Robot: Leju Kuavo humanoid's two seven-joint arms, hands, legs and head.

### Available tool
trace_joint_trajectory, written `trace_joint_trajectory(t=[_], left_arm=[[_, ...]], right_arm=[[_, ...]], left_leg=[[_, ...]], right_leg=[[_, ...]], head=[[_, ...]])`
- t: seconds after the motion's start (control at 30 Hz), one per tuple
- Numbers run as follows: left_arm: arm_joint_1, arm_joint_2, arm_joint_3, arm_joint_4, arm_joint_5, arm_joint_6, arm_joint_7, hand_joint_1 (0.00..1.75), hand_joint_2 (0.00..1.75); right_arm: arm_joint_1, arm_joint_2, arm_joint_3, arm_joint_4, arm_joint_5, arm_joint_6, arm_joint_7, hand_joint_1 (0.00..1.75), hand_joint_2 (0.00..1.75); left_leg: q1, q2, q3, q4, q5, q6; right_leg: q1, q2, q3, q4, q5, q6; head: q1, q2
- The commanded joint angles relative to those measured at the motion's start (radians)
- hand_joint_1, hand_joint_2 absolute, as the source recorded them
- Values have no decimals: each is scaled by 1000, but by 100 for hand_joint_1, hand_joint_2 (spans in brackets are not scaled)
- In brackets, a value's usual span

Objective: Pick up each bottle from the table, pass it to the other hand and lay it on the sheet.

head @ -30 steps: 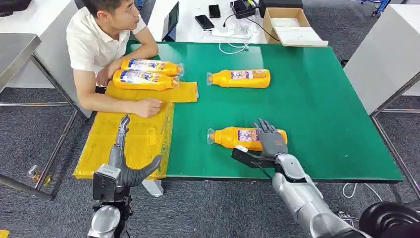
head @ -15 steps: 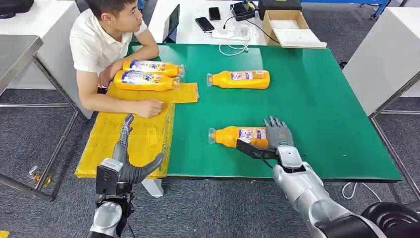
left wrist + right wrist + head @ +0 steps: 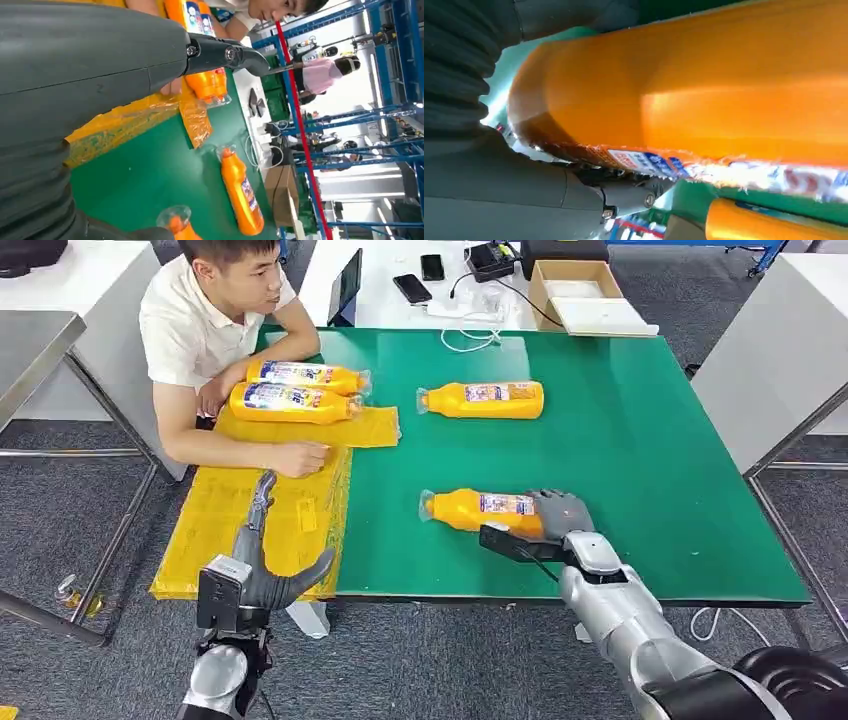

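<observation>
Near bottle: An orange bottle [image 3: 480, 511] lay on its side on the green table [image 3: 650, 460], near the front edge, its cap end towards the yellow sheet [image 3: 240, 520]. In the right wrist view its orange body [image 3: 704, 90] sat close against the hand.

Right hand: Your right hand [image 3: 556, 516] was wrapped over the bottle's base end, fingers curled across the top and the thumb [image 3: 574, 192] along the side away from the label. I judged it a grip, though the bottle looked to be resting on the table and not lifted.

Step in hand: By my reading, you were at the pick-up of this bottle, with the grasp closing or just closed. The hand-over and the laying down were not yet done.

Left hand: Your left hand [image 3: 262, 565] hung over the near edge of the sheet, fingers spread and holding nothing, well apart from the bottle.

Next move: It likely called for a lift clear of the table, then carrying the bottle across to the waiting left hand. Holding by the base alone may let the cap end droop, so check the grip before raising.

Other bottles: A far bottle [image 3: 482, 399] lay on the table, well apart from the near one. Two bottles [image 3: 295, 388] already lay on the sheet's far end.

Person: A person [image 3: 215, 330] leaned at the table corner, one hand [image 3: 298, 457] resting on the sheet, near where the next bottle would go.
</observation>
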Motion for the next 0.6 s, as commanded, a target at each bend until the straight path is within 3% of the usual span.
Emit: trace_joint_trajectory(t=[0.03, 0.1, 0.2, 0.23, 0.3, 0.33, 0.4, 0.47, 0.6], left_arm=[[-66, 32, -13, 146, 58, -5, 9, 0, 175], [-64, 35, -13, 148, 58, -3, 7, 0, 175], [-42, 31, -5, 108, 72, 28, -23, 0, 175], [-27, 19, 11, 80, 93, 54, -34, 0, 175], [-12, 7, 25, 53, 133, 90, -24, 0, 175], [3, -21, 46, 56, 244, 101, 49, 0, 175], [5, -10, 12, 85, 319, 81, 99, 0, 175], [13, 39, -52, 136, 485, -63, 211, 0, 175], [22, 49, -67, 151, 499, -68, 182, 0, 175]], right_arm=[[117, 6, -238, 39, -278, 145, -279, 175, 175], [122, 10, -246, 37, -291, 141, -288, 175, 175], [149, 42, -285, -5, -383, 130, -394, 175, 175], [171, 72, -288, -55, -428, 139, -453, 175, 175], [210, 109, -272, -153, -487, 138, -472, 175, 175], [267, 144, -265, -277, -583, 181, -535, 175, 175], [333, 161, -209, -428, -663, 185, -476, 175, 175], [349, 162, -129, -499, -716, 168, -463, 175, 175], [332, 155, -99, -483, -745, 150, -451, 175, 175]], left_leg=[[2, -3, 3, -3, 1, -2], [2, 1, 3, -2, 1, -2], [3, 2, 2, -2, 1, -2], [2, 3, 2, -1, 0, -2], [3, 5, 2, -1, 0, -2], [3, 7, 2, -2, 0, -3], [3, 8, 1, -1, -1, -2], [1, 7, 0, -2, -1, -2], [2, 6, -5, -1, 0, -3]], right_leg=[[2, -4, 5, -4, 0, -3], [2, -2, 4, -3, 1, -3], [3, -1, 3, -3, 1, -3], [2, 0, 3, -2, 0, -2], [3, 3, 2, -2, 1, -3], [3, 4, 2, -2, 1, -4], [3, 6, 1, -1, 2, -5], [2, 4, 0, 0, 2, -5], [2, 5, -5, 1, 2, -6]], head=[[0, 0], [0, 0], [0, 0], [0, 0], [0, 0], [0, 0], [0, 0], [0, 0], [0, 0]])
